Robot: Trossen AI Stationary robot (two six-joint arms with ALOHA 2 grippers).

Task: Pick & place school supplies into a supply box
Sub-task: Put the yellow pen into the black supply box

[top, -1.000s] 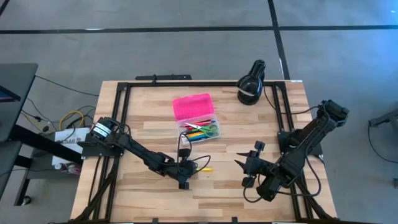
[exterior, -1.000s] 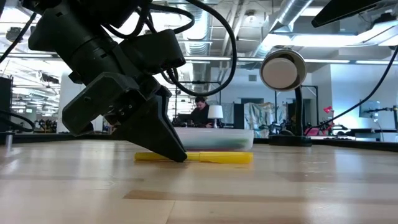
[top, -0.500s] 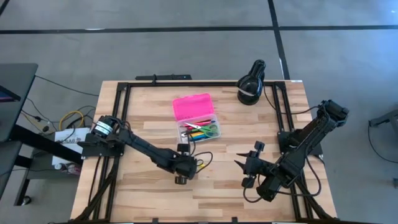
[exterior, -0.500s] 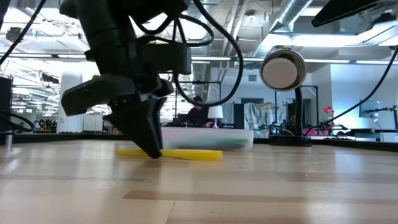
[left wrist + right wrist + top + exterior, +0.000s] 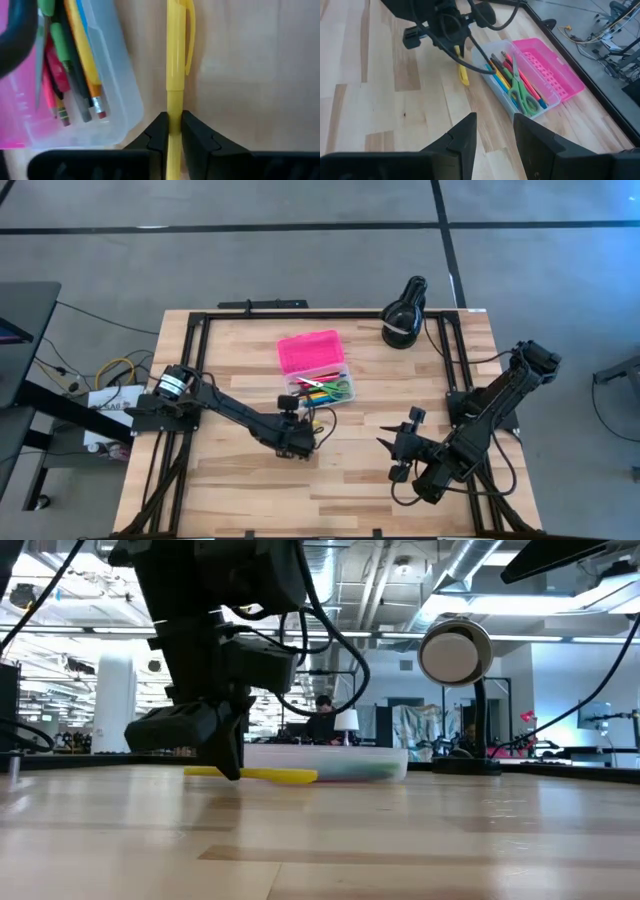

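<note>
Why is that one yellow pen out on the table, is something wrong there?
Nothing looks wrong. The yellow pen is simply clamped between the left gripper's fingers, right beside the open supply box, not yet inside. The other pens and the scissors lie neatly in the box. The right gripper waits open nearby.

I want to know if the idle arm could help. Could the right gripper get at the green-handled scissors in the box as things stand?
Probably yes: the pink lid is folded back, so the green-handled scissors lie exposed on top. The open right gripper faces them across bare table; the left gripper, holding the yellow pen, sits near the box's end.
</note>
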